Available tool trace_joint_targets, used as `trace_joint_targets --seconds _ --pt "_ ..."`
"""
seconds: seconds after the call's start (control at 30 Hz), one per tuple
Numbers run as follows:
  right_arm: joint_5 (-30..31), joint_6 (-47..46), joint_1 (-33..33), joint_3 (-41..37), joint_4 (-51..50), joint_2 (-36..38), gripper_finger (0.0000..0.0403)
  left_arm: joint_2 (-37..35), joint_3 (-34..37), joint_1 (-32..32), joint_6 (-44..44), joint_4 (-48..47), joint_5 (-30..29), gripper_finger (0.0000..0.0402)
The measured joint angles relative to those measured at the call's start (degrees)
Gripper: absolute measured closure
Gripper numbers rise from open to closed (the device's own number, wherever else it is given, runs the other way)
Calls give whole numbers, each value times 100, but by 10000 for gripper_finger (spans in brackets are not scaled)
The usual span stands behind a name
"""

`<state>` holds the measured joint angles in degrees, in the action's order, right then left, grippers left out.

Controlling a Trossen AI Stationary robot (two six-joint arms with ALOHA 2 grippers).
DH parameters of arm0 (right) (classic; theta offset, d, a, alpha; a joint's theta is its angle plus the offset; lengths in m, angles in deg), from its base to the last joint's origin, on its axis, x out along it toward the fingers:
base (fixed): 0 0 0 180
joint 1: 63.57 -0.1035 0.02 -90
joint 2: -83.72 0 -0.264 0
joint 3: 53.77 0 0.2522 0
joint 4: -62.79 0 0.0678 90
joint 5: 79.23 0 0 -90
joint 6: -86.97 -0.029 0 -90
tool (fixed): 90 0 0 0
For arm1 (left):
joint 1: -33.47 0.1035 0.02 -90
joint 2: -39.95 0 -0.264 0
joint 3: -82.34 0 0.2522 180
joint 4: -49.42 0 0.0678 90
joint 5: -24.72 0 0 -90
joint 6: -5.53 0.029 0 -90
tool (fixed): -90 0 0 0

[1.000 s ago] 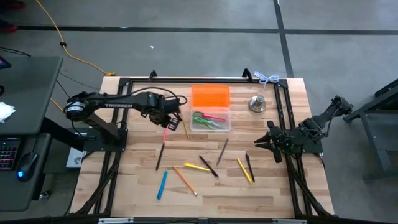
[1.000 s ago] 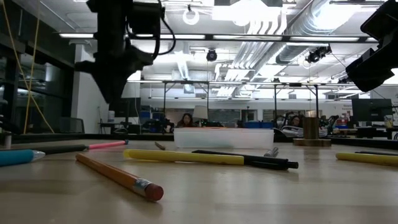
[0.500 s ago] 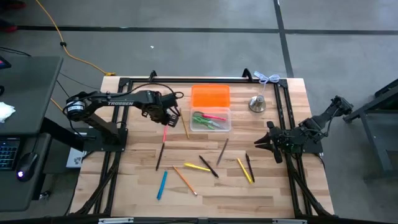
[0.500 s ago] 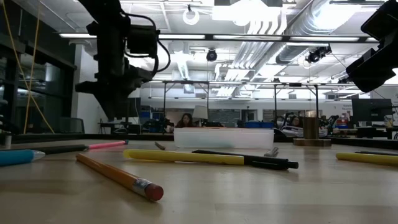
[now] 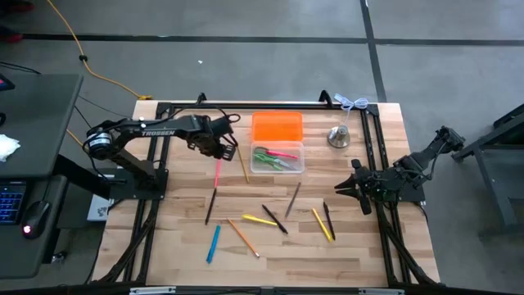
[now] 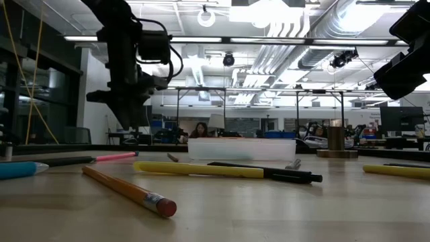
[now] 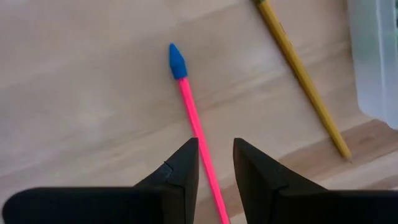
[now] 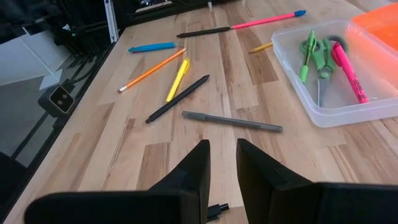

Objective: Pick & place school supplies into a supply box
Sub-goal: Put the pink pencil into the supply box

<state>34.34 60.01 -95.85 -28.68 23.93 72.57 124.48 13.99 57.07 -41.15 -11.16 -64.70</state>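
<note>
Your left fingers (image 7: 214,168) hang over the bench (image 5: 352,246), slightly spread and holding nothing, with the pink pen (image 7: 198,127) running straight through the gap between them, its blue cap (image 7: 176,60) beyond the tips; that lineup looks chosen so a drop and squeeze would catch the shaft. A yellow pencil (image 7: 303,78) lies off to one side, with the box (image 5: 277,158) just beyond it holding scissors (image 8: 321,56) and a pink marker (image 8: 348,64). Your right fingers (image 8: 222,165) wait nearly together, empty, well short of a grey pen (image 8: 231,121).

Wooden table (image 5: 360,246) bears scattered pens (image 5: 275,219), clear box (image 5: 277,158), orange lid (image 5: 277,127).
</note>
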Motion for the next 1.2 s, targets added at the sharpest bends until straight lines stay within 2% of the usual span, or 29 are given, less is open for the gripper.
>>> trace_joint_targets --seconds 0.63,1.1,1.2 --pt "-11 -154 0 0 125 -2 347 1315 -18 2 33 420 191 273" --pt "-1 -145 1 0 140 -2 347 1525 -24 2 22 463 166 273" --pt "-2 -151 0 0 140 -2 347 1527 -20 2 -9 467 151 284"
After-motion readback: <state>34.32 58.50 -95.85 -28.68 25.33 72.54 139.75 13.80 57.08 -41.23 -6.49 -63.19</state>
